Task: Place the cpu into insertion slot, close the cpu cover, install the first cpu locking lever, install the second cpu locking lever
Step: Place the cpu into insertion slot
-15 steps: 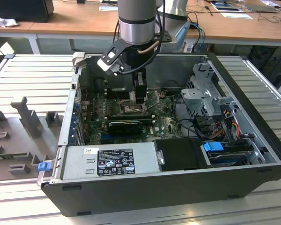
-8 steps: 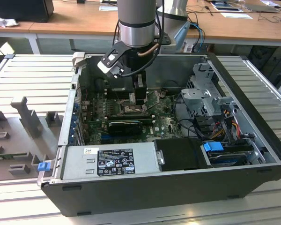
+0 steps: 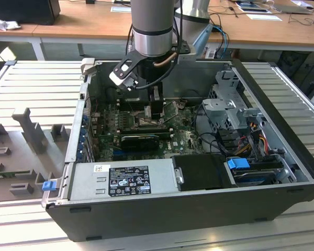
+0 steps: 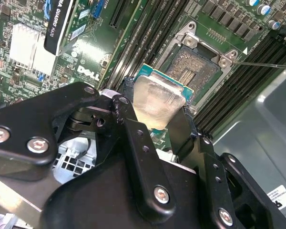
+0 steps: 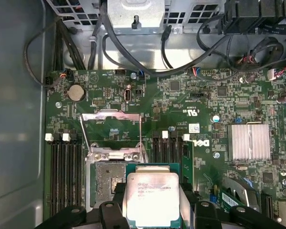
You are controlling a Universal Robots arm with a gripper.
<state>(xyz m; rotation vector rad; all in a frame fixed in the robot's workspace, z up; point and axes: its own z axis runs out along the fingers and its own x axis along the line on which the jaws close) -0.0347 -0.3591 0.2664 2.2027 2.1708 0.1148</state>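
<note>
Two black fingers [image 4: 133,138] of the gripper [image 4: 156,107] clench the square silvery-topped cpu [image 5: 152,198] close by the dark, uncovered insertion slot [image 4: 195,71].

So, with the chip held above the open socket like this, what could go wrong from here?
1. The gripper holds the cpu, which appears offset from the insertion slot; lowered misaligned, it might bend the exposed contacts.
2. The cpu cover stands open right next to the slot, so the gripper could catch on it.
3. Memory slots flank the slot closely and might be struck.
</note>
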